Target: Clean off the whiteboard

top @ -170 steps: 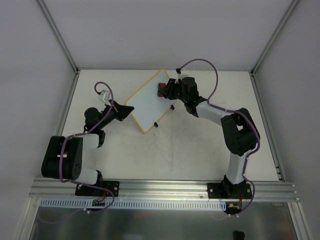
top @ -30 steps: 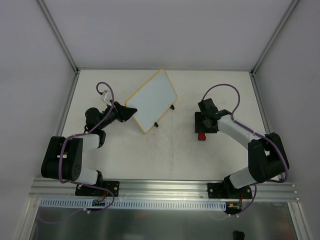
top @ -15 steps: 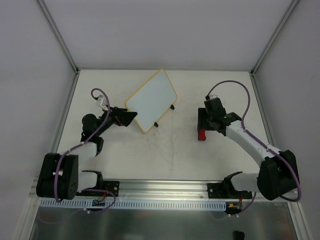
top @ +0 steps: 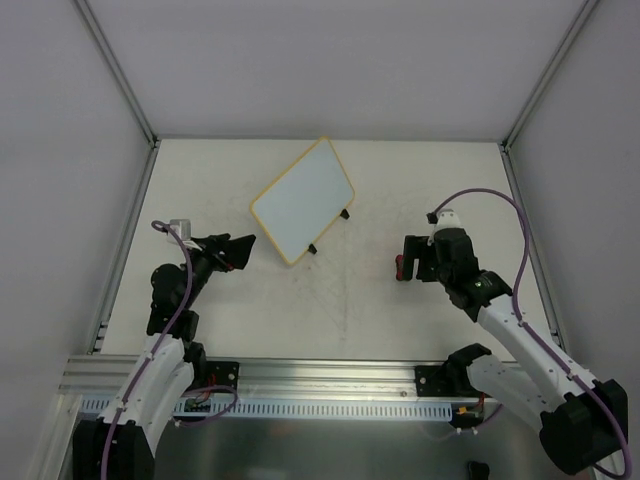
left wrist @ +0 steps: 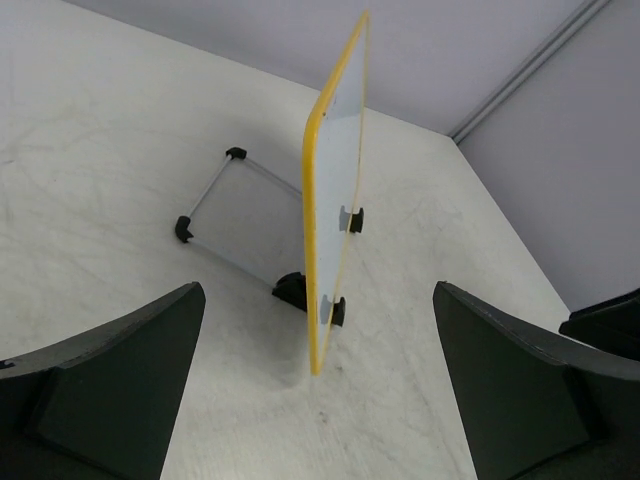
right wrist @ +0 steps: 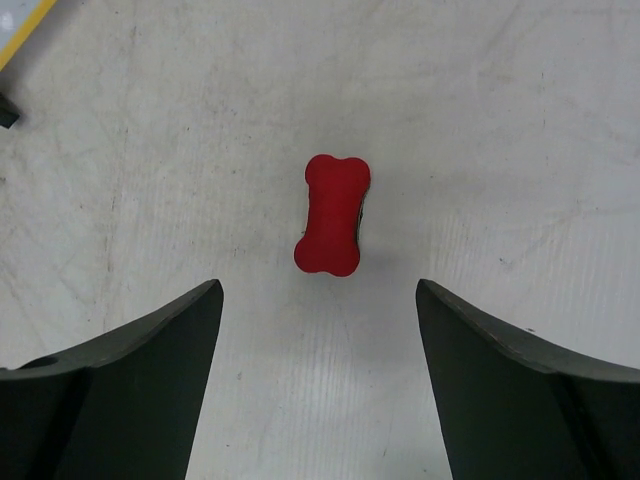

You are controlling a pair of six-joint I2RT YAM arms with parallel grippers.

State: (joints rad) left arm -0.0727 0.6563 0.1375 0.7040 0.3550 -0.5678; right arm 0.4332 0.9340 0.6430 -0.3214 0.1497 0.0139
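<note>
Left third of the overhead frame: the left gripper [top: 238,252] sits low over the worktop [top: 350,320], aimed at the board but apart from it. Its jaws are released, spread wide in the wrist view, with nothing between them.

Upper centre: the whiteboard [top: 303,198] stands on the worktop, turned diagonally, yellow frame intact. From above its face is plain white; no writing is visible. The left wrist view shows it nearly edge-on, propped on a wire stand [left wrist: 215,205] with black feet. No gripper touches it.

Right of centre: a red eraser [right wrist: 332,228] lies flat on the worktop, well apart from the board. The right gripper [top: 412,258] hovers just beside it. Its jaws are released, one on each side of the eraser in the wrist view and short of it, gripping nothing.

Assessment: the wiping appears complete, since the visible face is clean, the eraser is put down and both arms stand clear. Little appears to remain beyond parking the arms. From these pictures I cannot judge faint residue on the board.

Surface: the worktop is off-white and matte, with scuffs, fine scratches and dark specks.

Room: plain pale grey walls [top: 330,70] close in three sides, with aluminium uprights [top: 115,70] at the rear corners. An aluminium rail [top: 330,375] across the lower frame carries both arm bases.
</note>
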